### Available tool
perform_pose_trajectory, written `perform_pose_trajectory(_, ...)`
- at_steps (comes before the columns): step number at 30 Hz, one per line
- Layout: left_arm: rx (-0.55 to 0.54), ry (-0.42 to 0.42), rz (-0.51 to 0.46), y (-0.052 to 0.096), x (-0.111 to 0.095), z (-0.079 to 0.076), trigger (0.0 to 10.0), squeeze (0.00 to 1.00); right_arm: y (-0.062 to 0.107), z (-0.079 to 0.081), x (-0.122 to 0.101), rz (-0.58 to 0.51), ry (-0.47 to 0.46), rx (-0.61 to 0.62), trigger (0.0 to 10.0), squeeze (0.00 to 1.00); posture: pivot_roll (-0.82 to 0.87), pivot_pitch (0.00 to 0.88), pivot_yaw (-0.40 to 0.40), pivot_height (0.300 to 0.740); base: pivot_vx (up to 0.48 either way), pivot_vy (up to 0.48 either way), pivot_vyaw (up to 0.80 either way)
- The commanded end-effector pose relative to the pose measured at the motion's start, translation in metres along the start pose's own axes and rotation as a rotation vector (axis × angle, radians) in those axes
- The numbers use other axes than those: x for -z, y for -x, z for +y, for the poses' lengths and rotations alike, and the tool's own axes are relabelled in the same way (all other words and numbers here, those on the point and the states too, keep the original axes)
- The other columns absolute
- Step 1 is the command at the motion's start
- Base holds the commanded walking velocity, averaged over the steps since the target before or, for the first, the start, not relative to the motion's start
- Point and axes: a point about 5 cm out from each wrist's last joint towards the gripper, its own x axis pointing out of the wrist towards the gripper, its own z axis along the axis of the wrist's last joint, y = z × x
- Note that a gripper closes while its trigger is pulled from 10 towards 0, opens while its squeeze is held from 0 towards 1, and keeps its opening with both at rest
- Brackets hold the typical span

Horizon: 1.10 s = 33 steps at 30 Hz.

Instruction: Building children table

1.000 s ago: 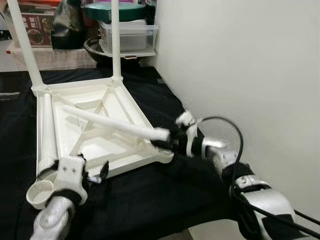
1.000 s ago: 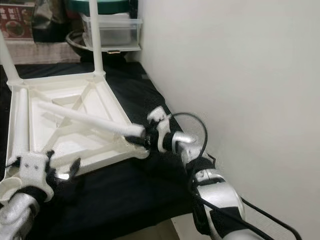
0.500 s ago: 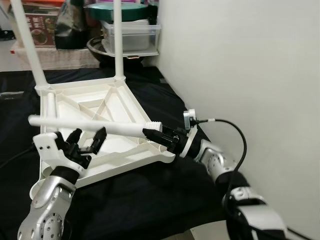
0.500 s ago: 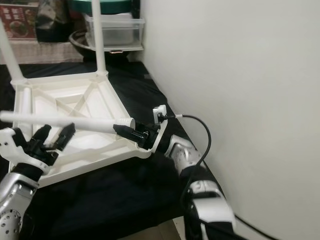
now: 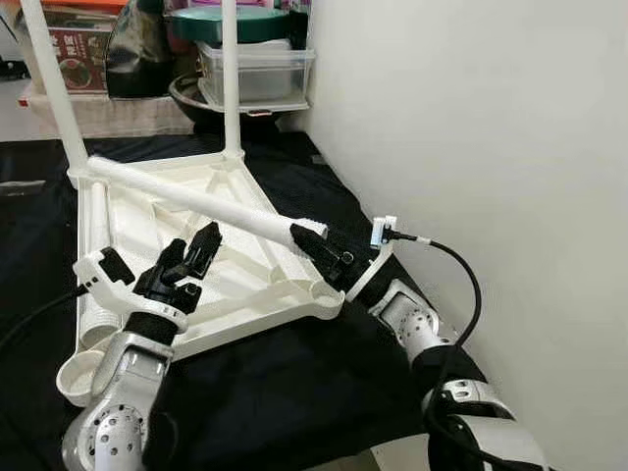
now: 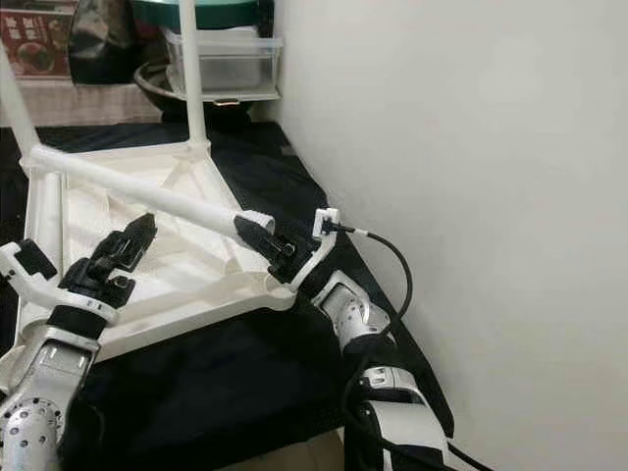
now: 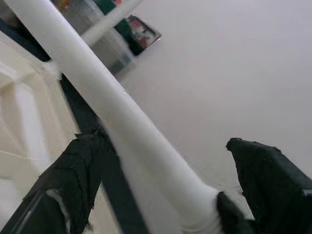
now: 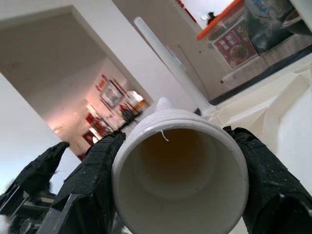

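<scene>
A white children's table top [image 5: 265, 324] lies upside down on a black cloth. Two white legs [image 5: 229, 78] stand upright in its far corners. A third leg [image 5: 95, 231] lies along its left edge. My right gripper [image 5: 316, 245] is shut on the threaded end of a loose white leg [image 5: 196, 199], which slants above the table top toward the far left corner. In the right wrist view the leg's hollow end [image 8: 180, 161] sits between the fingers [image 8: 92, 185]. My left gripper [image 5: 191, 250] is open just under the leg's middle, with the leg [image 7: 122, 122] just beyond its spread fingers [image 7: 73, 180].
A white wall [image 5: 471, 118] runs close along the right. At the back a low shelf holds a clear plastic box [image 5: 255, 69], a metal bowl [image 5: 196, 98] and a black bag [image 5: 137, 49]. The cloth's front edge [image 5: 343, 456] is near my arms.
My right gripper has swung the held leg so that its far end rose toward the far left corner. My left gripper has lifted off the table's near corner and opened under the leg.
</scene>
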Motion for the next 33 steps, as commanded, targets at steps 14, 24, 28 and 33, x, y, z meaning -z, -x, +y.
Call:
perform_pose_trajectory(14,-0.037,0.228,-0.084,-0.005,-0.018,0.014,10.0,0.0,0.028,0.037,0.007,0.114,-0.167,-0.318,0.0,0.0,0.15,0.0,-0.104,0.74,0.0,0.0,0.0)
perform_pose_trajectory(24,-0.035,0.212,-0.15,-0.01,-0.042,0.017,10.0,0.0,0.042,0.037,0.013,0.22,-0.136,-0.321,0.0,0.0,0.15,0.0,-0.104,0.74,0.0,0.0,0.0)
perform_pose_trajectory(28,-0.042,0.191,-0.212,-0.006,-0.062,0.023,10.0,0.0,0.047,0.03,0.007,0.218,-0.122,-0.272,0.0,0.0,0.16,0.0,-0.108,0.74,0.0,0.0,0.0)
perform_pose_trajectory(33,-0.071,0.163,-0.249,0.003,-0.075,0.03,2.7,0.0,0.05,0.028,0.003,0.222,-0.108,-0.254,0.0,0.0,0.17,0.0,-0.113,0.74,0.0,0.0,0.0)
